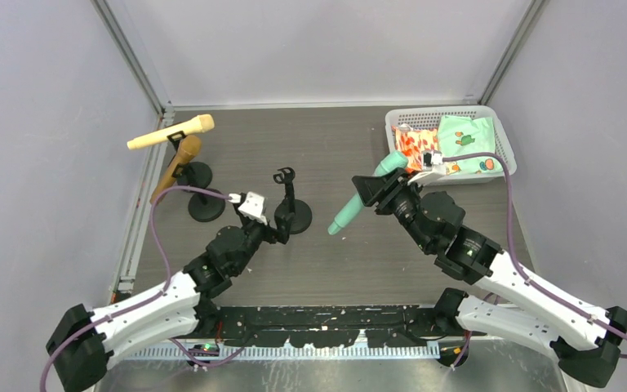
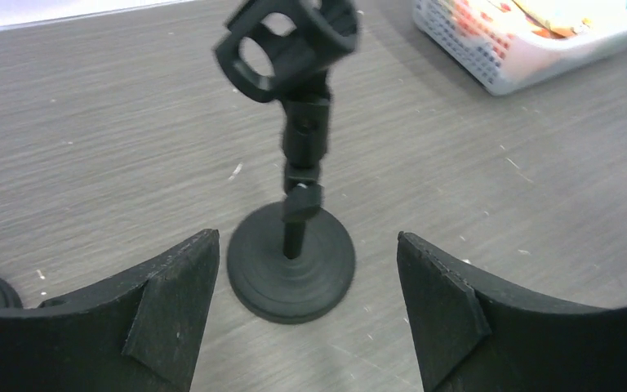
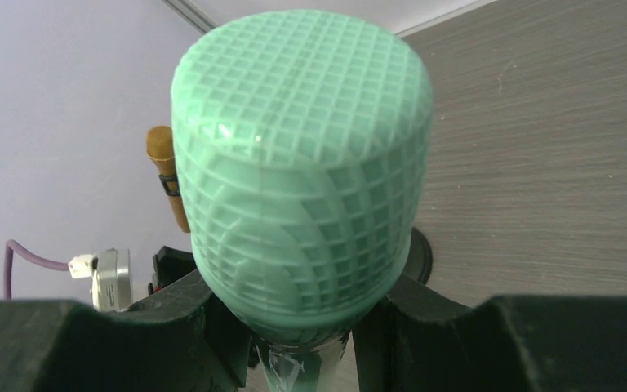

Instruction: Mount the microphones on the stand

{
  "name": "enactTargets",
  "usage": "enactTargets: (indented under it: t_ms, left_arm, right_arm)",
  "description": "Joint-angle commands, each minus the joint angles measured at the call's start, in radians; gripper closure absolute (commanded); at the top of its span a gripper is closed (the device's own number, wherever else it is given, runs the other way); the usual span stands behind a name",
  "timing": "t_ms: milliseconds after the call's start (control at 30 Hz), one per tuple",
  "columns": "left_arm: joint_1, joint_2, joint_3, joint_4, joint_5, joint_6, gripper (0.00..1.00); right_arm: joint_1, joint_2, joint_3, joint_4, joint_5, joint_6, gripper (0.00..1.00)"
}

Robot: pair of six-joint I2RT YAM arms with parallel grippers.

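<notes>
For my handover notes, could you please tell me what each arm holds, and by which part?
The jaws of the right gripper clamp the mint-green microphone just below its head; the left gripper, open, holds nothing.

Each arm is built of smooth white shell links joined by chunky black cylindrical joint housings, alike on the left arm (image 1: 143, 310) and the right arm (image 1: 531, 290). A purple cable (image 1: 154, 224) loops beside the left arm to a small white box (image 1: 251, 204) at its wrist, and a second purple cable (image 1: 509, 184) arcs along the right arm. The left gripper (image 2: 306, 245) has matte black wedge-shaped fingers (image 2: 167, 318) with raised angular pads. The right gripper (image 3: 294, 310) is the same matte black, with scooped inner edges.
</notes>
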Motion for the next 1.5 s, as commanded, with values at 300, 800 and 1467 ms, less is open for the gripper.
enactTargets:
  t_ms: [300, 800, 1467]
  left_arm:
    - [0.266, 0.398, 0.009, 0.68, 0.251, 0.029, 0.24]
    - [0.336, 0.671, 0.055, 0.915, 0.488, -0.072, 0.33]
    - [0.079, 0.57, 0.088, 0.777, 0.054, 0.047, 0.23]
  right_arm:
    - [-0.006, -0.093, 0.052, -0.126, 0.045, -0.024, 0.99]
    - [-0.006, -0.14, 0.065, -0.215, 0.068, -0.031, 0.99]
    - [-0.005, -0.15, 0.043, -0.234, 0.071, -0.025, 0.99]
